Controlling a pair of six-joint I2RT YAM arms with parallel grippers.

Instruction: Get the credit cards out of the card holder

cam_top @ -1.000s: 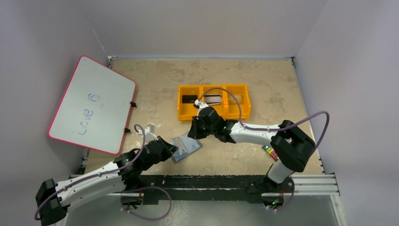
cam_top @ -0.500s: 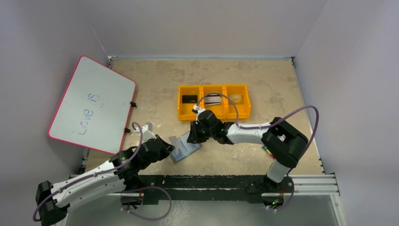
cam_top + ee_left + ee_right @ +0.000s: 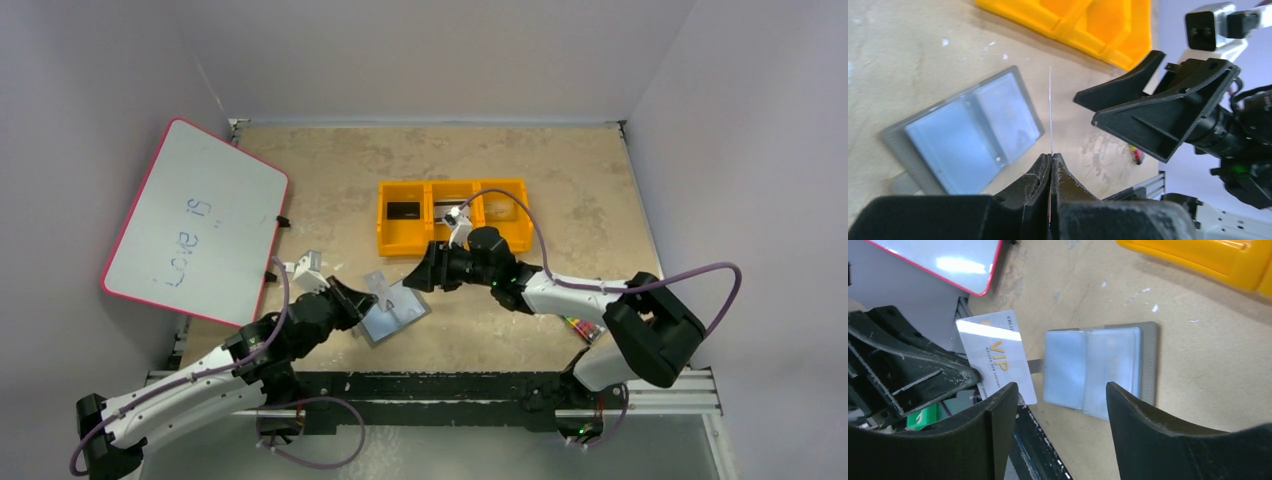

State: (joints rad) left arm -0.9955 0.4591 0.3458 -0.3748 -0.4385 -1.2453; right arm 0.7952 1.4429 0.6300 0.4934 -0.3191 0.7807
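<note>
Two arms nose to nose over the sandy tabletop (image 3: pixel 330 170), near its front edge. Off to the left, a pink-rimmed whiteboard (image 3: pixel 195 220), out of play. Further back, the yellow bin tray (image 3: pixel 453 243): black card (image 3: pixel 403 210) in the left compartment, striped card (image 3: pixel 450 210) in the middle one, right compartment too small to read. Just in front of that tray, the right gripper (image 3: pixel 418 278), gaping wide, carrying nothing, aimed down toward the left arm. Opposite, the left gripper (image 3: pixel 355 297), clamped hard on the VIP card (image 3: pixel 993 352) by one long edge. Flat on the tabletop beneath the pair, the card holder (image 3: pixel 395 318), spread open, pale pockets up, nothing showing in them from either wrist view.

Now the crux: VIP card raised clear of the holder, short axis running straight out from the left fingertips and roughly toward the right arm, free edge near the right gripper, not touching. Knife-thin from the left wrist, broadside from the right wrist, and sitting off beside one right finger, not in the gap. Looks like a handover brewing, with the right arm much the nearer to the tray. Probably calls for a sideways shift and a wrist turn first, so as to pinch across the flat faces. Risk, at a guess: nipping a corner and skewing the card in the left grip.
</note>
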